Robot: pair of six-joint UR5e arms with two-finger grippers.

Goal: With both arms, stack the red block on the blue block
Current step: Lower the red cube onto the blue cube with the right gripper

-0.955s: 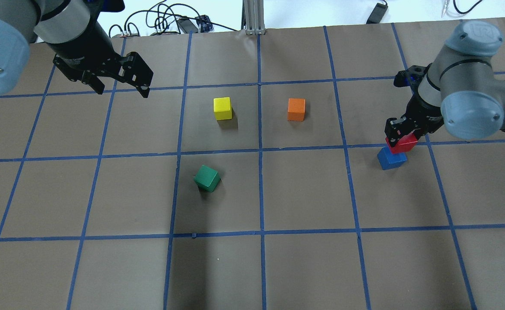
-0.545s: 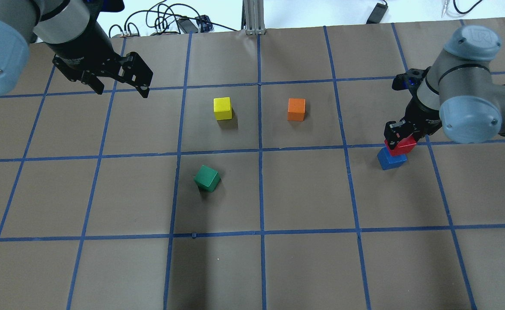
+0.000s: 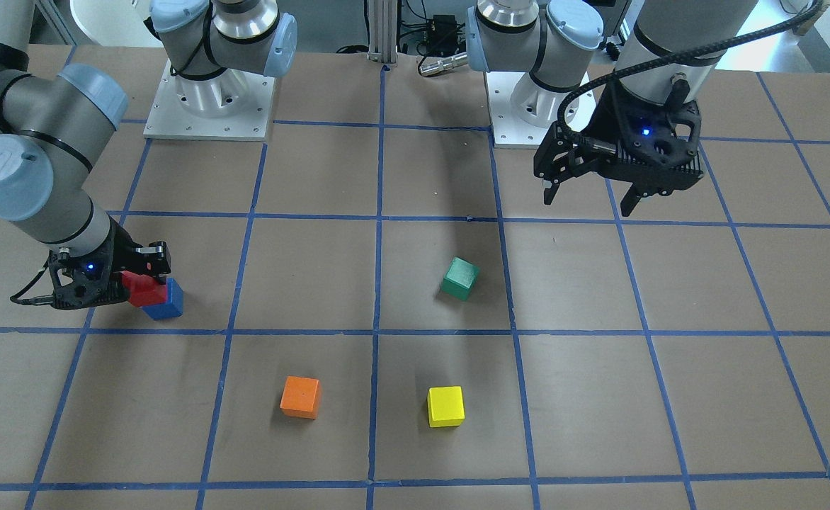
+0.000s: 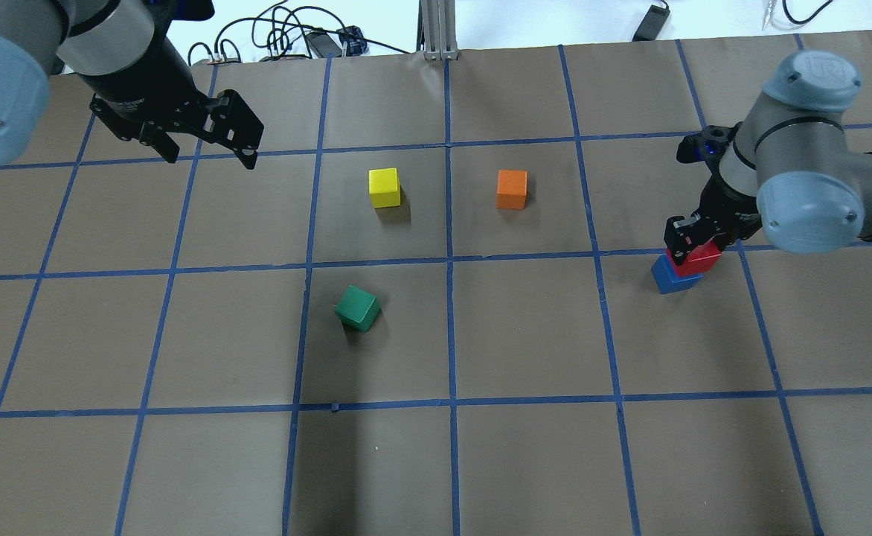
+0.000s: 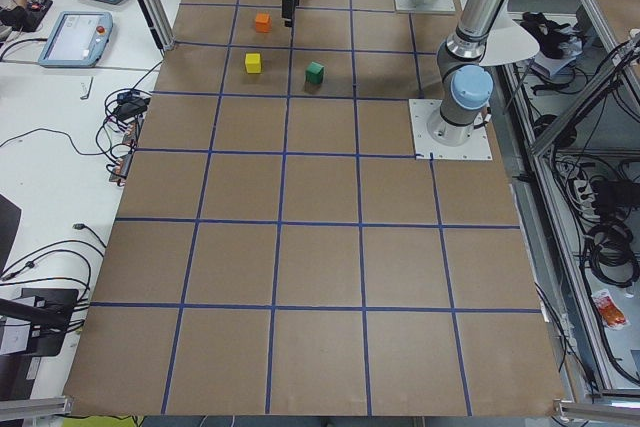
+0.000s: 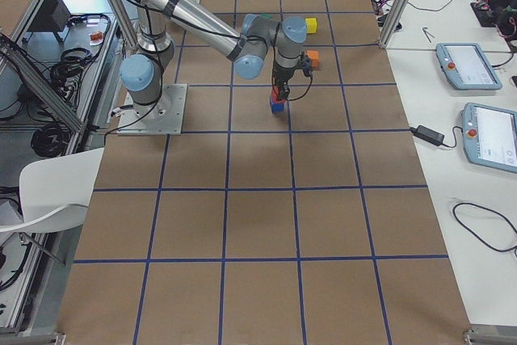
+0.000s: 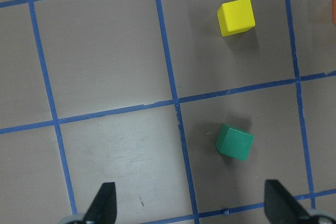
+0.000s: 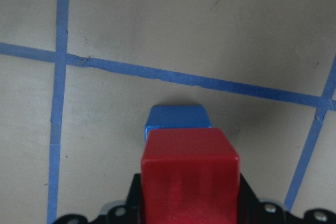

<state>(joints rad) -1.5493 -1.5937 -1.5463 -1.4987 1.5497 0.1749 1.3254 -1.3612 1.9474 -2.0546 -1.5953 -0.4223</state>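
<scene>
My right gripper (image 4: 693,240) is shut on the red block (image 4: 698,260) and holds it right over the blue block (image 4: 672,279), slightly offset; I cannot tell whether they touch. In the front view the red block (image 3: 139,287) overlaps the blue block (image 3: 167,303), with the right gripper (image 3: 135,278) around it. In the right wrist view the red block (image 8: 189,166) covers most of the blue block (image 8: 176,117). My left gripper (image 4: 210,158) is open and empty, high over the far left of the table; it also shows in the front view (image 3: 588,205).
A green cube (image 4: 358,307) lies rotated left of centre. A yellow cube (image 4: 384,186) and an orange cube (image 4: 511,189) stand further back. Cables and a metal post (image 4: 436,30) line the far edge. Both arm bases (image 3: 209,106) stand at the robot's side.
My right gripper has lowered the red block closer onto the blue block, and the right arm's elbow shifted slightly. The left arm has not moved.
</scene>
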